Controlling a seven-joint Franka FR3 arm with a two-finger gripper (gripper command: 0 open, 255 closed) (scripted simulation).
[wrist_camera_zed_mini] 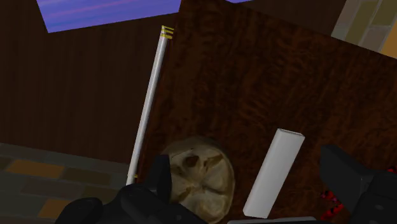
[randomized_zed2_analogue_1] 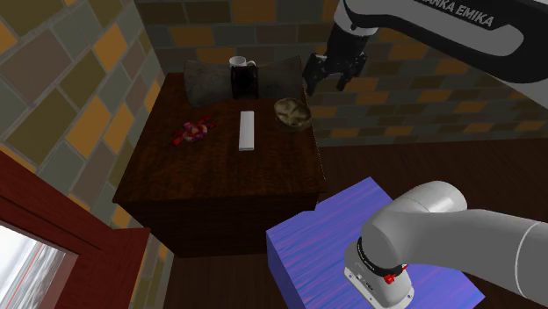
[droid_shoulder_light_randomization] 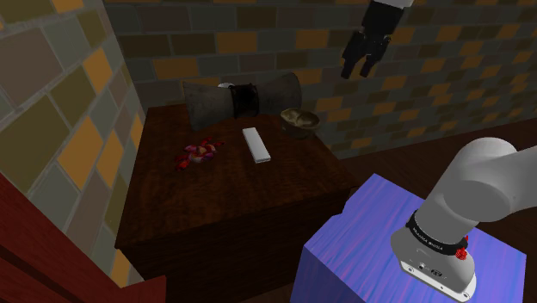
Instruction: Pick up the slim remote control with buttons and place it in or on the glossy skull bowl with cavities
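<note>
The gripper (droid_shoulder_light_randomization: 358, 72) hung wide, empty — well above the remote (droid_shoulder_light_randomization: 256, 145). A skewed descent could shove it away.

The room is dim. The walls (droid_shoulder_light_randomization: 52, 112), patched in grey, brown and orange stone, meet in a corner well to the left of the fingers (droid_shoulder_light_randomization: 348, 65). Below the fingers a dark wooden table (droid_shoulder_light_randomization: 215, 207) fills that corner, on a dark floor (droid_shoulder_light_randomization: 404, 155). Well apart from them, a red frame (randomized_zed2_analogue_1: 53, 237) holds a pale window (randomized_zed2_analogue_1: 26, 268).
</note>
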